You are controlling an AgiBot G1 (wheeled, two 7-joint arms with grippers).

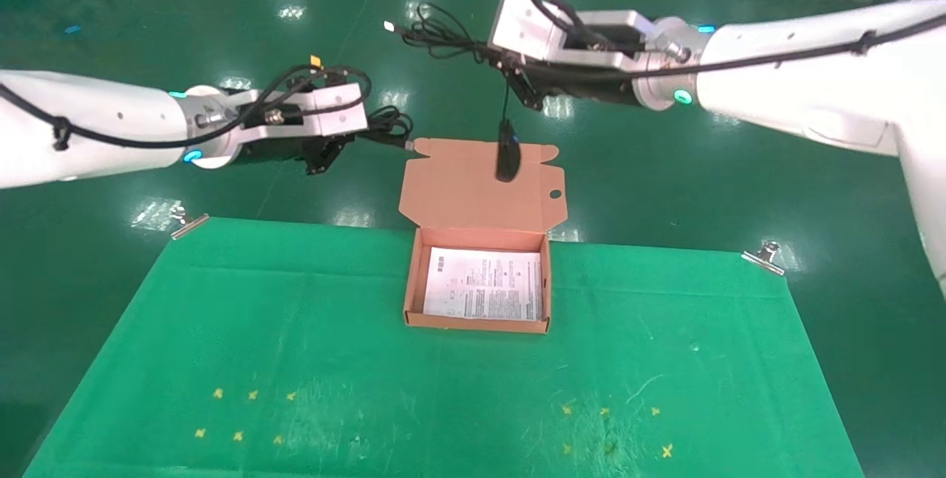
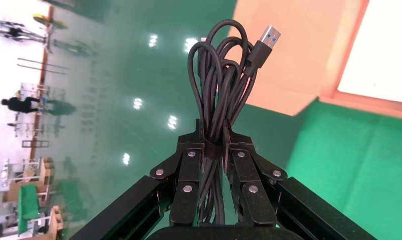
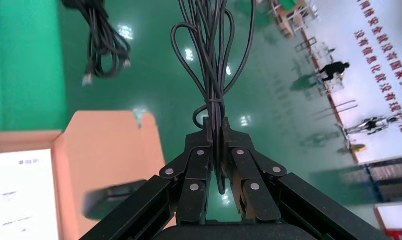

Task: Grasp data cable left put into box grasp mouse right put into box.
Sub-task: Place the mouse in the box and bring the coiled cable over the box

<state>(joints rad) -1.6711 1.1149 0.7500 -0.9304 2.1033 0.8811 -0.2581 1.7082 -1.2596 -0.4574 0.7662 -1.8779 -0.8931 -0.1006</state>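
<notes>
The left gripper (image 1: 323, 155), closed on the data cable (image 2: 219, 95), hovers beyond the desk's far edge just left of the box (image 1: 479, 282), while the right gripper (image 1: 523, 88) pinches the cord with the mouse (image 1: 507, 153) dangling vertically above the open lid.

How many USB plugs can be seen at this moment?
3: two on the data cable bundle held by the left tool, one on the mouse cord bundle at the right tool.
</notes>
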